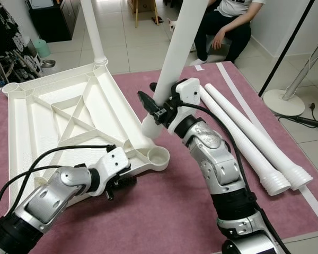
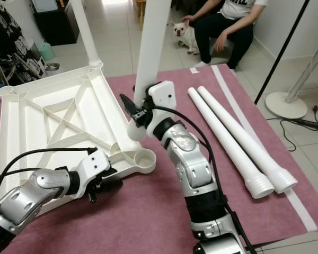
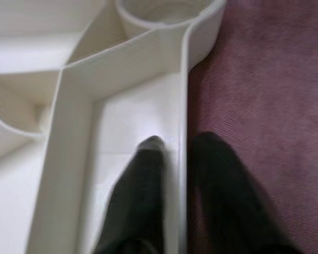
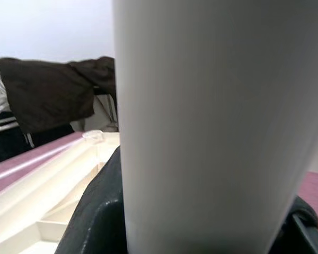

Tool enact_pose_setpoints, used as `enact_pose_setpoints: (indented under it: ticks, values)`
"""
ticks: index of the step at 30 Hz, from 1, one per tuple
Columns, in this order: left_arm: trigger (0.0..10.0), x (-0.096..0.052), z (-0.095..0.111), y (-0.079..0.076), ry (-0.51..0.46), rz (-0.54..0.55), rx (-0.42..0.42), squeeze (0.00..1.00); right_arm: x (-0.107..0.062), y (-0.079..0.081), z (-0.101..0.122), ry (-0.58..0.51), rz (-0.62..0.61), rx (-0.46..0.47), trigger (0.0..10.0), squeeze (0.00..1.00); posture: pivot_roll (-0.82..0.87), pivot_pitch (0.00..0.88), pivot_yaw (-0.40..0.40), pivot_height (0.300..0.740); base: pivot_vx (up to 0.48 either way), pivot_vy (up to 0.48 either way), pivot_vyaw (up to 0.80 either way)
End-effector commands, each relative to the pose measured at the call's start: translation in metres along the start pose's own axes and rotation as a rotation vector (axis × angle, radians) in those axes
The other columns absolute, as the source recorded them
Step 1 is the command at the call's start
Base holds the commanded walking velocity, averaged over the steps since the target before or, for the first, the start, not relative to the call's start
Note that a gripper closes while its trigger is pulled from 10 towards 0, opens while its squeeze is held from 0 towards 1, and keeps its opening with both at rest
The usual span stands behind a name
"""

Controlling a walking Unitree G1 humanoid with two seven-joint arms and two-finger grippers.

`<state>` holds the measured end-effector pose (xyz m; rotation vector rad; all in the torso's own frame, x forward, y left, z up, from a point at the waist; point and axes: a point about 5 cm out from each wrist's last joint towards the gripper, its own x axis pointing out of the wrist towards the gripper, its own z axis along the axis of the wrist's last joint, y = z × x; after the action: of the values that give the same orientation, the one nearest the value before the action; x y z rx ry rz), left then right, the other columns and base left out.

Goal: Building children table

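You have the white table leg (image 1: 183, 47) clamped between the fingers of the right gripper (image 1: 158, 108), standing almost upright with its rounded lower end just above the tabletop frame's rim, beside the empty corner socket (image 1: 158, 156). The tabletop (image 1: 58, 121) lies upside down on the purple rug (image 1: 164, 211), and your left gripper (image 3: 172, 159) pinches its thin side wall, one finger inside the wall and one outside, so it seems to keep the frame from sliding. To do this step well, I think you should bring the leg's end a little toward yourself until it is directly over the socket, keep the leg vertical, and only then press down; if the leg is tilted, the end will probably catch on the socket's edge. Keep the left grip firm while you push. About the sockets: the near one is empty, the far one already holds a standing leg (image 1: 93, 32), and the left far one (image 1: 10, 87) looks empty too. Two spare legs (image 1: 254, 143) lie side by side on the rug at your right, touching each other.
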<state>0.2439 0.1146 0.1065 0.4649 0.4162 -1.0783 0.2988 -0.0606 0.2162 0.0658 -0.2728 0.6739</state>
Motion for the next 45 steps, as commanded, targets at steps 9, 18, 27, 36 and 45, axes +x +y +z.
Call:
enact_pose_setpoints:
  ticks: [9,18,27,36,45]
  values:
    - [0.0,0.007,0.0,0.012,-0.02,0.106,-0.017,0.0,-0.004,0.017,0.002,0.02,0.082,0.022,10.0,0.0,0.0,0.0,0.052,0.74,0.0,0.0,0.0]
    - [10.0,-0.002,0.022,0.037,-0.094,0.219,0.001,0.0,-0.008,0.006,0.006,0.022,0.05,0.005,10.0,0.0,0.0,0.0,0.059,0.74,0.0,0.0,0.0]
    - [10.0,-0.013,0.038,0.043,-0.109,0.209,0.138,0.0,-0.011,0.001,0.007,0.024,0.033,-0.01,10.0,0.0,0.0,0.0,0.065,0.74,0.0,0.0,0.0]
    - [10.0,-0.002,0.021,0.029,-0.034,0.142,0.164,0.0,-0.015,0.002,0.002,0.044,0.041,-0.008,10.0,0.0,0.0,0.0,0.077,0.74,0.0,0.0,0.0]
    - [10.0,0.033,0.003,-0.007,-0.004,0.055,0.09,0.0,-0.017,-0.001,-0.025,0.137,0.055,-0.027,10.0,0.0,-0.01,0.0,0.08,0.74,0.0,0.0,0.0]
